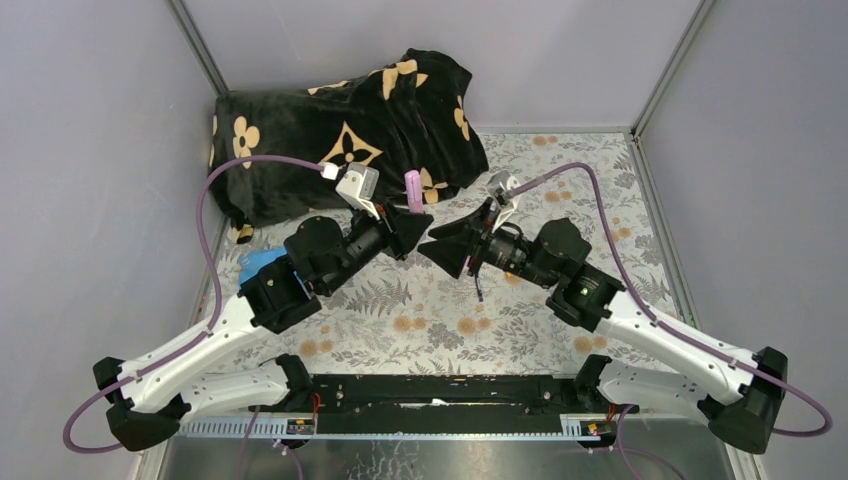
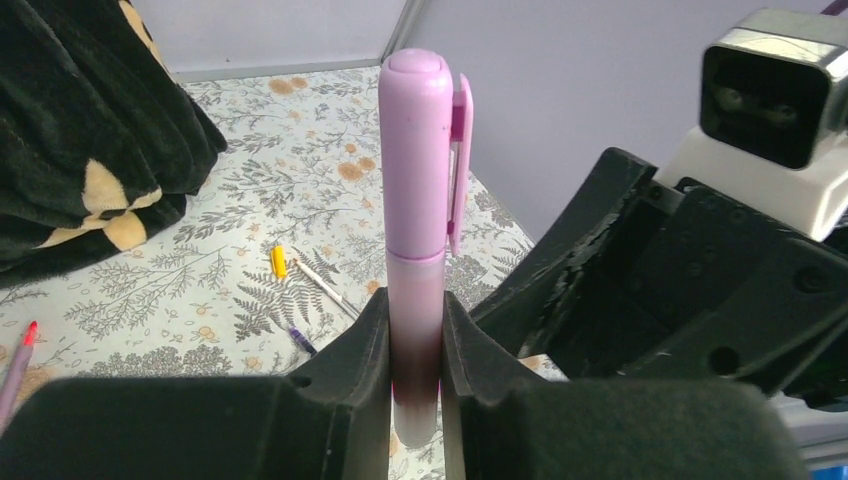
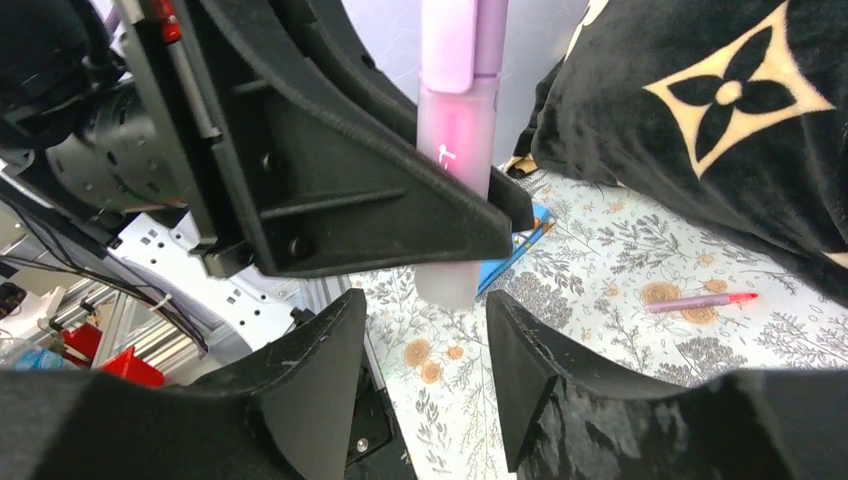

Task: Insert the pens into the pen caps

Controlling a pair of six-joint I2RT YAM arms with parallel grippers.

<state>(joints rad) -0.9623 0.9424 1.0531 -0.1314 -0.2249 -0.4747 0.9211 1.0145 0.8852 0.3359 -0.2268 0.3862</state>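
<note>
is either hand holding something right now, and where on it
The left hand grips the pink pen upright by its lower barrel, below the lilac cap. The right hand is open near the pen's bottom end, holding nothing.

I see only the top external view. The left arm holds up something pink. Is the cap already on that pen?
Observer: Yes. The left wrist view shows a lilac cap seated on the pink pen, which stands upright in the left gripper.
Operator: Does the right gripper hold it as well?
Observer: No. The right gripper is open, with its jaws on either side of the pen's lower end.
Operator: Do the arms hide any loose pens from me?
Observer: Yes. A white pen lies beside a yellow cap.
</note>
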